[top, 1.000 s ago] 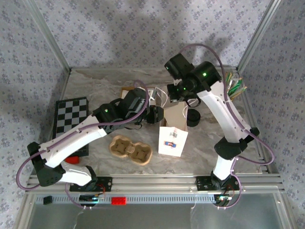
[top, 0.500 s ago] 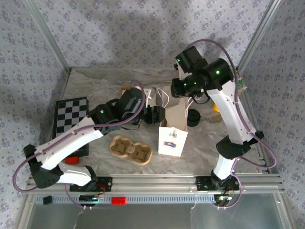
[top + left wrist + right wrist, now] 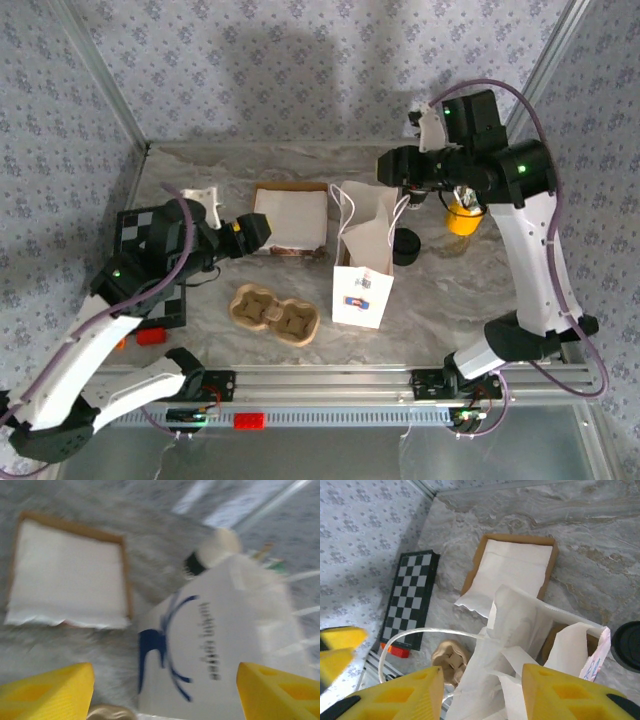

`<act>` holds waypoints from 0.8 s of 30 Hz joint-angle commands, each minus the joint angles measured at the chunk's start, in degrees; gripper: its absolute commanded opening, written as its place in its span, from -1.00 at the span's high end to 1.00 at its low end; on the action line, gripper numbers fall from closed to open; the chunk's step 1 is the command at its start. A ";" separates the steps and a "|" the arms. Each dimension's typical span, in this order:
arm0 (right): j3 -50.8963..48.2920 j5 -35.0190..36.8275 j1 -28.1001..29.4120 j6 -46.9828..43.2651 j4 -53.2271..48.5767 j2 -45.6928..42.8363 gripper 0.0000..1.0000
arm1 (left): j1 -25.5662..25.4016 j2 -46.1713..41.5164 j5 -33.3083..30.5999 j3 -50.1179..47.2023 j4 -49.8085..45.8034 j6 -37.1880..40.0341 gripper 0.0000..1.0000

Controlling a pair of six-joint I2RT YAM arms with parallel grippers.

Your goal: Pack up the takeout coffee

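Left gripper [image 3: 256, 231], top external view: jaws spread, nothing held; left of the white paper bag [image 3: 364, 262], apart from it.
Right gripper [image 3: 392, 172]: jaws parted, nothing pinched; behind the bag, above its open mouth, clear of the paper.
Bag: upright, cord handles raised, printed label on near face.
Brown tray of white napkins [image 3: 291, 186]: just left of bag, between bag and left gripper.
Black lid stack [image 3: 406, 246]: just right of bag.
Yellow cup holding small items: farther right of bag, behind the lids.
Pulp cup carrier [image 3: 273, 313]: near-left of bag.
Checkerboard [image 3: 150, 240]: far left of bag.
Red block [image 3: 150, 336]: far left of bag, at near edge.

Left wrist view, blurred: yellow fingers [image 3: 45, 690] at both lower corners, wide apart; bag side with blue print ahead; tray left of bag; cream and black shapes past bag's far edge, too blurred to name.

Right wrist view: yellow fingers [image 3: 395, 695] apart; bag mouth below, full of white paper folds, one cord handle looped out; brown patch inside, not identifiable.

Takeout coffee: position cannot be told; bag interior largely hidden by folds.
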 commanded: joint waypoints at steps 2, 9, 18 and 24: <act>-6.63 -3.64 -3.59 -0.84 6.66 -3.97 0.05 | 3.58 3.61 5.83 -11.02 10.35 -15.86 -0.54; -22.40 -8.29 -12.58 2.40 16.07 -11.71 -0.01 | 4.60 17.35 3.04 -12.74 18.43 -29.37 -0.59; -28.73 -14.26 -20.27 4.33 20.74 -15.70 -0.03 | 5.59 27.33 -3.31 -13.89 23.61 -44.17 -0.47; -30.17 -16.15 -22.77 4.10 21.30 -16.19 -0.04 | 5.67 32.66 -3.37 -13.00 23.90 -48.21 -0.29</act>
